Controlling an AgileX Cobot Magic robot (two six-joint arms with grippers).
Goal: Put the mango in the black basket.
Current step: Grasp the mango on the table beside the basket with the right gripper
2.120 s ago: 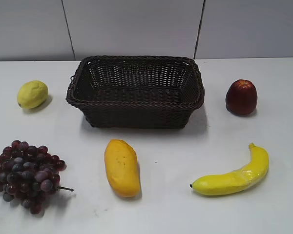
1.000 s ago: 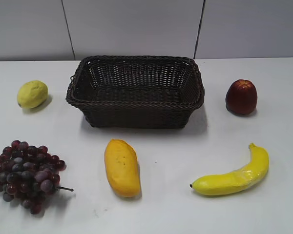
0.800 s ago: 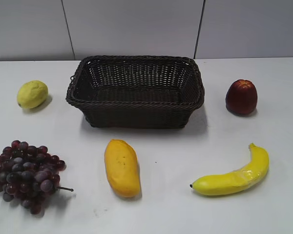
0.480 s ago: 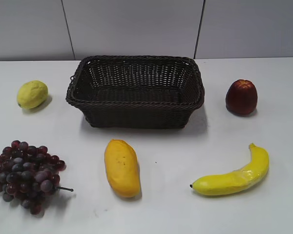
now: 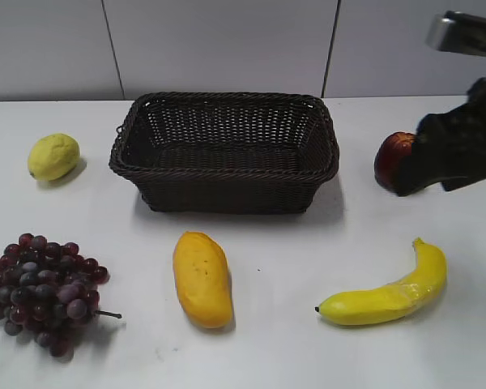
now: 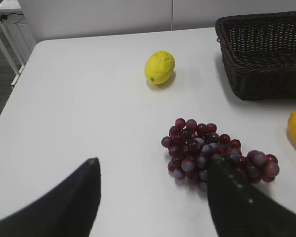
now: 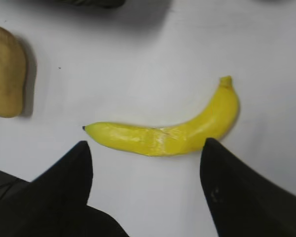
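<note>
Exterior view findings: the mango [image 5: 202, 278] lies flat on the white counter [image 5: 267, 243], just in front of the black basket [image 5: 224, 151] and apart from it, long axis running roughly toward the basket. Nothing touches it. Grapes [image 5: 42, 290] sit to its left and a banana [image 5: 385, 293] to its right, both well clear.

Right end effector [image 7: 145, 192]: fingers spread apart, empty, positioned above the banana in the right wrist view, with the mango at that frame's left edge. In the exterior view the right arm partly covers a red apple [image 5: 391, 159]. Left end effector [image 6: 153, 197]: fingers apart, empty, near the grapes; a lemon [image 6: 160, 67] lies beyond.

Handling assessment (judgement): the skin looks smooth and rounded, so likely slippery under hard pads. The body appears plump and firm; weight cannot be told. Recommended hold is across the short width at the thickest mid-section, fingers straddling the long axis from above. Gripping near the tapered ends risks the fruit squirting out or pivoting. The basket's open top and sloping sides leave ample room for release.
</note>
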